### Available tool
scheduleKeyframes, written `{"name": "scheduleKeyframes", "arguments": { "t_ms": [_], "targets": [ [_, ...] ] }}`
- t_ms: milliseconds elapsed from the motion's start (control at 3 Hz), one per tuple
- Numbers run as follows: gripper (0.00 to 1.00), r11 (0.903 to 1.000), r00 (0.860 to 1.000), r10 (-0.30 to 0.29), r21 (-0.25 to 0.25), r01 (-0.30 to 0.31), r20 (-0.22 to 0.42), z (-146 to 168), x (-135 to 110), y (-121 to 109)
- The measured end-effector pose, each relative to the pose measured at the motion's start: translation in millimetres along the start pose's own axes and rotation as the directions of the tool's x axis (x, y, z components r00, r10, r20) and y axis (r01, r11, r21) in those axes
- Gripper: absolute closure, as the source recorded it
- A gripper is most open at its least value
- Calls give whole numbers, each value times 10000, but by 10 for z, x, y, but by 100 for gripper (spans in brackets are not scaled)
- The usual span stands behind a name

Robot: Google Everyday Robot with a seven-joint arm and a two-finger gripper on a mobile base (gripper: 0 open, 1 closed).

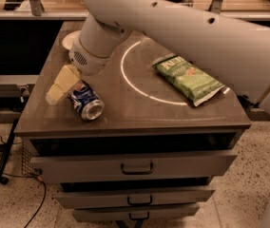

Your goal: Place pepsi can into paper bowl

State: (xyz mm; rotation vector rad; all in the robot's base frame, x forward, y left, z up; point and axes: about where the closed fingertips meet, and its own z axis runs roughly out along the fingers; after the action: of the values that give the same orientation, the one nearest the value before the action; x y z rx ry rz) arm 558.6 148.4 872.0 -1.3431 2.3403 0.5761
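I read the scene as moderately lit from overhead, with a warm cast. The gripper [55, 94] sits over the left edge of the table top [139, 113], just left of the pepsi can [86, 103], and its pale surface takes the light evenly. To the right of the gripper, a bright curved reflection [125, 77] arcs across the dark table top. The can's silver end glints faintly. The white arm [182, 27] above the gripper is the brightest area. Below the gripper, the drawer recess [125, 144] lies in deep shadow.
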Motion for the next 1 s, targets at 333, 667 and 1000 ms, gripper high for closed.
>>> {"name": "scheduleKeyframes", "arguments": {
  "t_ms": [333, 667, 1000],
  "targets": [
    [25, 9955, 9969, 296, 921, -229, -723, 151, 108, -11],
    [47, 9878, 9939, 539, 1505, -390, -960, 172, 200, -84],
    [70, 9700, 9930, 405, 2429, -124, -1111, -7, 233, -257]
  ]
}}
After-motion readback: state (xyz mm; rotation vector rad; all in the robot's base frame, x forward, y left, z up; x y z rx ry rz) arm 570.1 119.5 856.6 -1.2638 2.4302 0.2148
